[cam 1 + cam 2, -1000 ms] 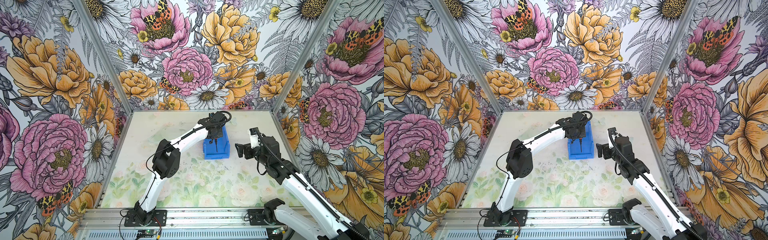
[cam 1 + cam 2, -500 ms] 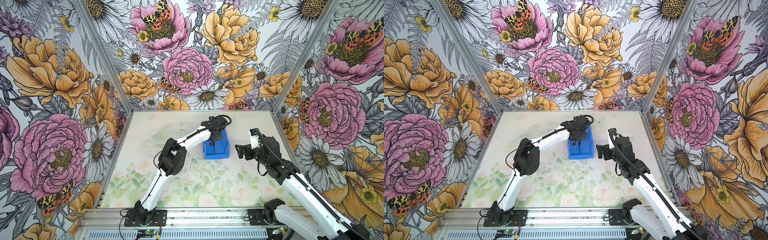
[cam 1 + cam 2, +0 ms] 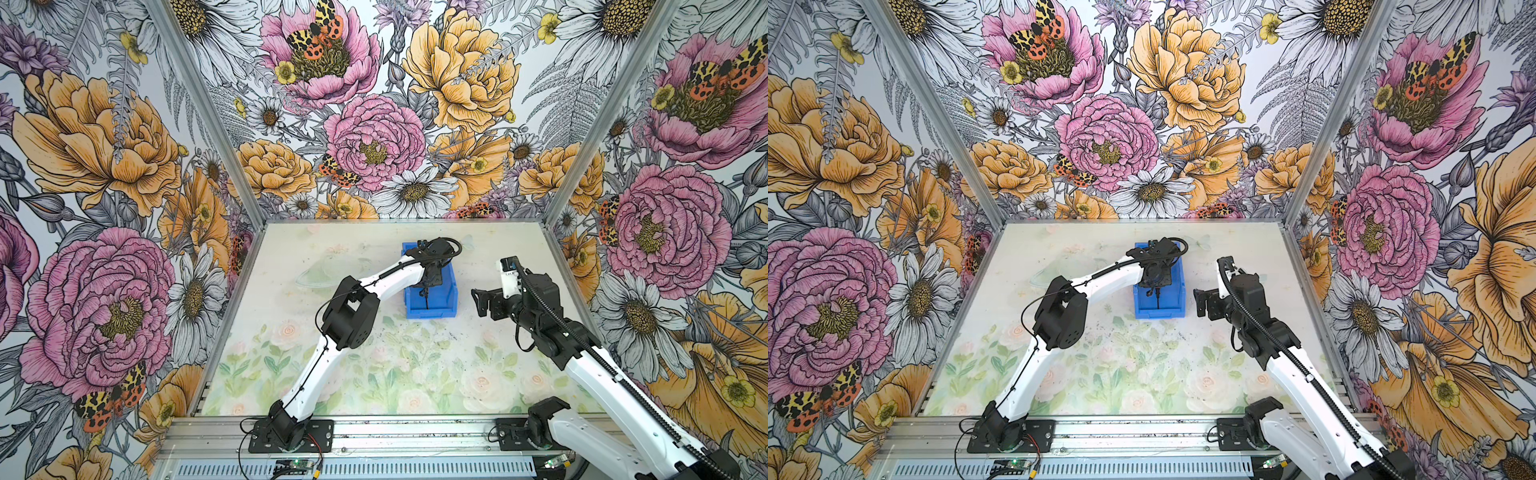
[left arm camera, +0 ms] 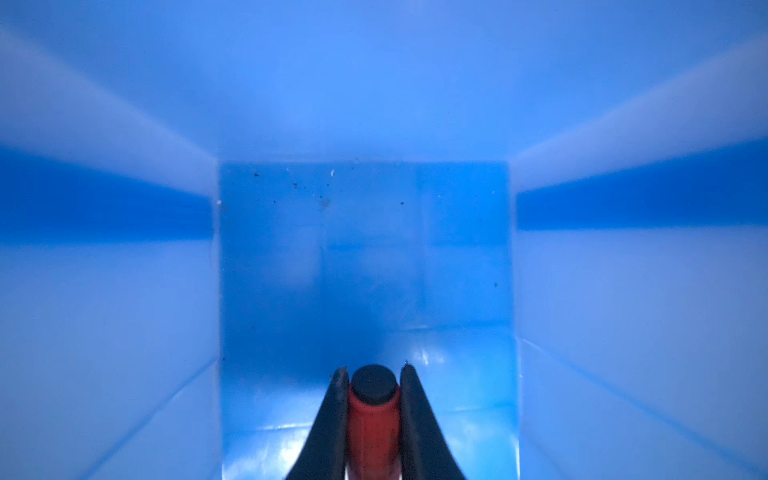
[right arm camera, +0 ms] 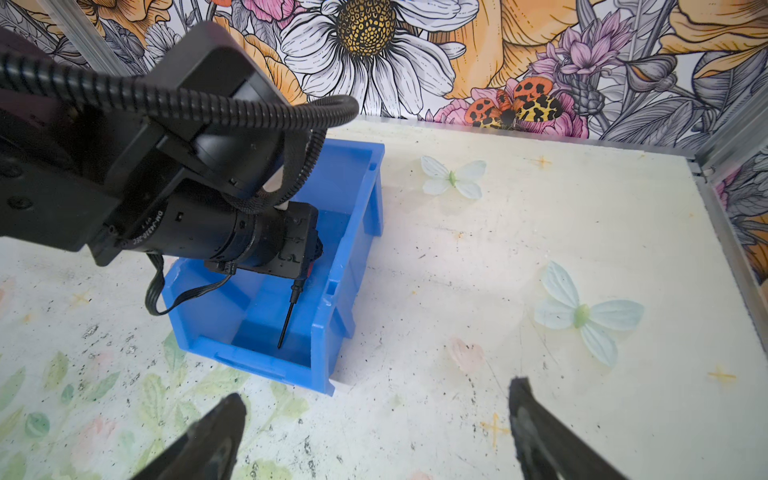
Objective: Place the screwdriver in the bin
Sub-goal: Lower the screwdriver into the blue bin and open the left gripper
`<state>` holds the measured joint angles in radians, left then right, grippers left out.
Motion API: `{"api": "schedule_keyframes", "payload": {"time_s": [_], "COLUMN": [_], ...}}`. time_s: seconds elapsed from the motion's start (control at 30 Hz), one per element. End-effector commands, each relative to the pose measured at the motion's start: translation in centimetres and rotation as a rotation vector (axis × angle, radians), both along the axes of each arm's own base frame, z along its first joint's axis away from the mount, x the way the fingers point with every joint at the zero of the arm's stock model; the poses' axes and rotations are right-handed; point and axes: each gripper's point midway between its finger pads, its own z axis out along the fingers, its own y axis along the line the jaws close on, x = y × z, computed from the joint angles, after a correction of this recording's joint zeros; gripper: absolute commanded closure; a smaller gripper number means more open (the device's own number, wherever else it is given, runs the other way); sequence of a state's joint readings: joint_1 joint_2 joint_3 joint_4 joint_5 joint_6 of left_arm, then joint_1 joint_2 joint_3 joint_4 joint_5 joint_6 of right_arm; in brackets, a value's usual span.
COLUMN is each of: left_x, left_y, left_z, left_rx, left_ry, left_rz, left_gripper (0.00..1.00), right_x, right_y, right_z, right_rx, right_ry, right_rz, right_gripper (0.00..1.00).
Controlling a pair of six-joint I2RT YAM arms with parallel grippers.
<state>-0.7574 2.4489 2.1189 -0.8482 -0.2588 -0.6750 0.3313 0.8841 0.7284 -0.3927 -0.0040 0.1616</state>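
Blue bin walls around screwdriver

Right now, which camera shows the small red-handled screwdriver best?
Right wrist view: the screwdriver shaft hangs clearly inside the blue plastic bin. Left wrist shows only its red handle; both top views, a tiny dark line.

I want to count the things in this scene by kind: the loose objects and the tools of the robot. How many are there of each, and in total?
screwdriver: 1
bin: 1
tools: 2 (left tool, right tool)
Total: 4
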Motion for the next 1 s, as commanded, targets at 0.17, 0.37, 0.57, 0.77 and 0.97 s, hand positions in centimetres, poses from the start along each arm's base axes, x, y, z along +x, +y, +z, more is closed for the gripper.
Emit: {"api": "schedule_keyframes", "payload": {"time_s": [0.17,0.37,0.57,0.77,0.97], "left_x": [0.0,0.1,0.3,-0.2,-2.2], "left_y": [-0.1,-0.3,-0.4,-2.6,-3.6], "left_z": [-1.4,-0.7,1.9,6.2,10.4], "left_rx": [0.022,0.023,0.023,0.031,0.028], "left_ry": [0.006,-0.011,-0.067,-0.16,-0.225], "left_rz": [0.0,-0.005,-0.007,-0.118,-0.19], "left_gripper": [0.9,0.74,0.54,0.48,0.38], "right_x": [0.3,0.1,0.1,-0.1,-0.1], "right_y": [-0.9,-1.0,-1.2,-2.1,-3.5], "right_z": [2.4,2.6,2.9,3.5,3.9], "right_rx": [-0.012,-0.007,-0.007,-0.006,-0.037], "right_ry": [-0.067,-0.076,-0.081,-0.084,-0.107], "right_rz": [-0.028,-0.032,-0.041,-0.095,-0.163], "right_gripper": [0.01,0.0,0.01,0.01,0.01]}}
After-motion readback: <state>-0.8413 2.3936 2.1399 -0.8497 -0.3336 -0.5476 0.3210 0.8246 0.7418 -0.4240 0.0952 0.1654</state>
